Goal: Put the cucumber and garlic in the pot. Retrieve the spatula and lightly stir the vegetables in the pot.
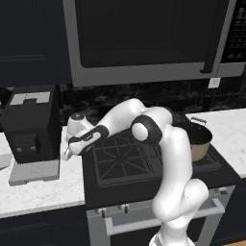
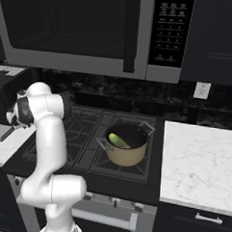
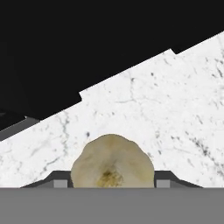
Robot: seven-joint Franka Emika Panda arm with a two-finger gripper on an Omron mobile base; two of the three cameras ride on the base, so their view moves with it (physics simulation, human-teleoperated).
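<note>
Garlic (image 3: 112, 161) sits on the white marble counter (image 3: 175, 109), left of the stove (image 1: 126, 156), just beside the black coffee machine (image 1: 31, 126). In the hand view it lies between the two dark fingertips (image 3: 59, 179), one on each side of it. The jaws look apart around it; whether the pads touch it yet I cannot tell. The gripper (image 1: 67, 153) is low over the counter at the stove's left edge. Cucumber (image 2: 117, 139) is already in the pot (image 2: 127, 150), on the stove's front right burner.

Risks, as judgement: the garlic is small and round, so an off-centre squeeze could squirt it out toward the coffee machine. Lifting before the grip is firm drops it. A long carry across the stove to the pot could shake it loose.
</note>
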